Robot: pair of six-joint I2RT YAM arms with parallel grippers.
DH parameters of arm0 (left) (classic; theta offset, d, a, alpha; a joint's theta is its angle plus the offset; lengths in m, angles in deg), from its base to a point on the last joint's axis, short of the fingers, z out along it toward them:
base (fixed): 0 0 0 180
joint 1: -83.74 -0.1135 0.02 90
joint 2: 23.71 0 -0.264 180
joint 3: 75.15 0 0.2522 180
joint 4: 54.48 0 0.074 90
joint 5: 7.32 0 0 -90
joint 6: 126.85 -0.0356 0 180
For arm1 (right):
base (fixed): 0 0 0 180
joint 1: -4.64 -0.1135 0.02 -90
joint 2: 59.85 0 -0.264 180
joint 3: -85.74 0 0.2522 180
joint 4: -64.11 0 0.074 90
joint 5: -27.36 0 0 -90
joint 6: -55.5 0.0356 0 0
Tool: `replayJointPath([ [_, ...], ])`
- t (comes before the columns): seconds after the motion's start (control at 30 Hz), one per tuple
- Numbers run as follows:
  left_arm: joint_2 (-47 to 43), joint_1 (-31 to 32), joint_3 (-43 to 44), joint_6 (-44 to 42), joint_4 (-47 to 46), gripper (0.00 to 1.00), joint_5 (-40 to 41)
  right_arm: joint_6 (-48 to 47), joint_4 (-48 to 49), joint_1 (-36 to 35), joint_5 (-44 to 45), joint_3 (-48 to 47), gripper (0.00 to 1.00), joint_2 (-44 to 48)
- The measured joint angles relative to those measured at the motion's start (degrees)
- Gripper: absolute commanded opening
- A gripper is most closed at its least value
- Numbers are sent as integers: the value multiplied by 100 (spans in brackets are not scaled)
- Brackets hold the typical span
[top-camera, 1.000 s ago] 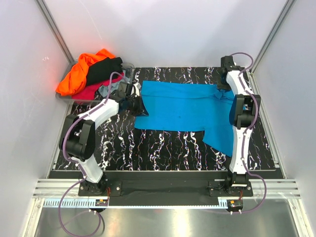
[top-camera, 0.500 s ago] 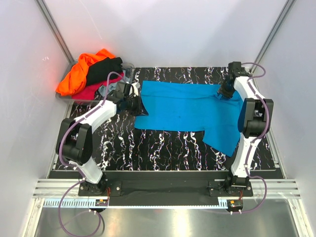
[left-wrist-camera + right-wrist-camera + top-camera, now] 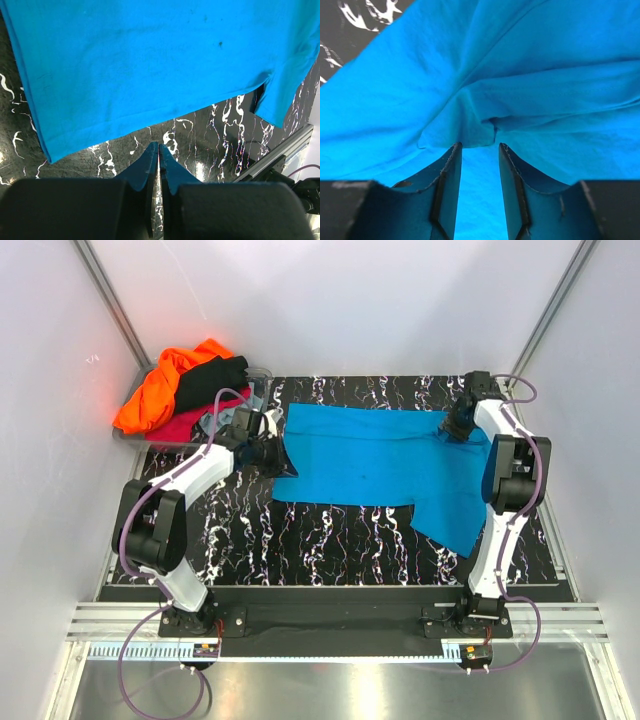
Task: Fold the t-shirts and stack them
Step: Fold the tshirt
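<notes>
Looking down from the top external camera, you see the turquoise t-shirt spread flat on the black marbled table, with one part hanging lower at its near right. Left of that shirt, a clear bin holds a heap: an orange t-shirt, a black t-shirt, a crimson t-shirt and a bit of grey t-shirt. Your left gripper sits at the turquoise shirt's left edge, between it and the bin. Your right gripper rests over the shirt's far right corner.

Turn to the left wrist view. The left gripper has its jaws pressed together, and you can see no cloth between them. The tips hang over bare table, just short of the turquoise shirt's hem, which fills the upper part of the view.

In the right wrist view, the right gripper stands with its jaws parted and blue cloth showing through the gap. A puckered fold of the turquoise shirt lies just ahead of the tips. A sliver of table shows beyond the shirt's edge at the upper left.
</notes>
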Motion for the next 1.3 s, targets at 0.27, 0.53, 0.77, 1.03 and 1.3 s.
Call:
replayJointPath([
  [0.27,2,-48,0,-11,2,7,-31,4,24,0,-42,-72,34,-308],
  [0.53,2,-98,0,-13,4,7,-42,-2,74,0,-81,-109,0,-391],
  [0.77,2,-109,0,-13,4,7,-48,24,37,0,-122,229,0,-31],
  [1.03,2,-109,0,-15,4,7,-68,160,-240,0,-345,616,0,542],
  [1.3,2,-111,0,-22,4,7,-83,505,-345,0,-494,1005,4,616],
])
